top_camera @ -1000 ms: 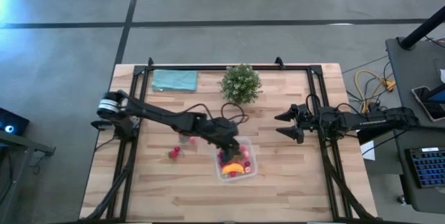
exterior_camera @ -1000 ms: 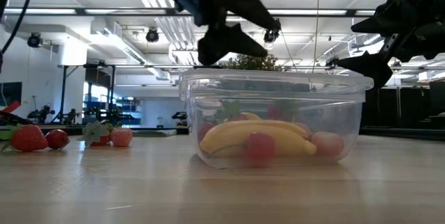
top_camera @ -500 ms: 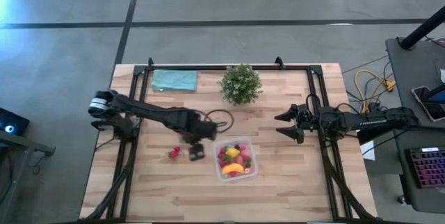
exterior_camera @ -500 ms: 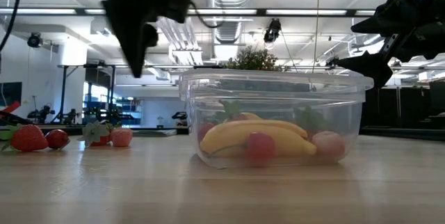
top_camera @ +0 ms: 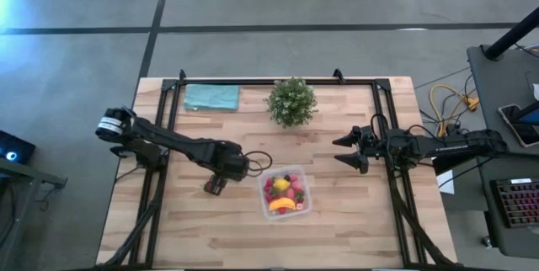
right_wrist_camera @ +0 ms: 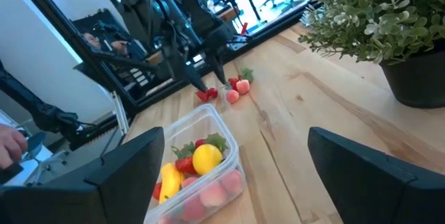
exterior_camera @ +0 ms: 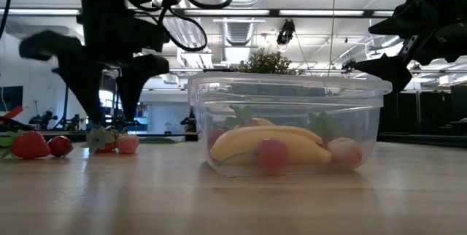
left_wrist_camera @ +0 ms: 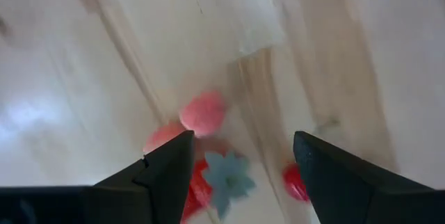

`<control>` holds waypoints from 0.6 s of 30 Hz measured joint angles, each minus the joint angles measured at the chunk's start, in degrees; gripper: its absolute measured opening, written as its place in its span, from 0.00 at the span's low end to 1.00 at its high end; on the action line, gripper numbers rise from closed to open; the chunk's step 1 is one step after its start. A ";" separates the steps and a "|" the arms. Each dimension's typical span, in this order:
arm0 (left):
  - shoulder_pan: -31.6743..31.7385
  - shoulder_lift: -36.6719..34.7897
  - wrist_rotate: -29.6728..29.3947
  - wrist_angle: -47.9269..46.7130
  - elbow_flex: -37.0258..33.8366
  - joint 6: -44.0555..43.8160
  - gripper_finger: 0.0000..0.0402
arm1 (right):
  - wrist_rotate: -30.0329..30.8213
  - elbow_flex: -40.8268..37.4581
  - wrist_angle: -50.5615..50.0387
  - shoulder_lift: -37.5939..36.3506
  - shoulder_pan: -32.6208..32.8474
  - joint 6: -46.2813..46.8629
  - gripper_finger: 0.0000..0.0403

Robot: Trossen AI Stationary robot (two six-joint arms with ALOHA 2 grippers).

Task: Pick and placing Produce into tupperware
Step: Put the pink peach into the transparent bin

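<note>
The clear tupperware (top_camera: 285, 193) sits near the table's middle and holds a banana (exterior_camera: 263, 144), a lemon (right_wrist_camera: 206, 158) and red pieces. Several loose strawberries (exterior_camera: 109, 143) lie on the wood to its left, and two more (exterior_camera: 42, 145) lie farther left. My left gripper (exterior_camera: 111, 122) hangs open just above that cluster, fingers pointing down. In the left wrist view a pink one (left_wrist_camera: 203, 111) and red ones (left_wrist_camera: 198, 186) show between the fingers, untouched. My right gripper (top_camera: 336, 151) waits open and level at the table's right, above the wood.
A bushy potted plant (top_camera: 291, 101) stands at the far middle and a teal cloth (top_camera: 210, 96) lies at the far left. Black frame rails (top_camera: 165, 136) run along the table's left and right sides. Bare wood lies in front of the tupperware.
My left gripper has swung from above the tupperware toward the table's left, sinking and tipping until its fingers point down over the loose strawberries. The produce on the table has stayed in place, but in the tupperware green leaves now show at the right.
</note>
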 joint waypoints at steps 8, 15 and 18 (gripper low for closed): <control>0.04 -0.02 -2.46 5.48 -1.10 2.96 0.57 | 0.00 0.00 -0.03 0.02 -0.01 0.00 0.86; 0.11 0.02 -1.96 9.25 -4.34 5.00 0.57 | 0.00 0.00 0.00 0.02 0.01 0.00 0.85; 0.13 0.07 -1.98 10.64 -6.21 5.06 0.57 | 0.00 0.00 0.02 0.00 -0.01 0.00 0.86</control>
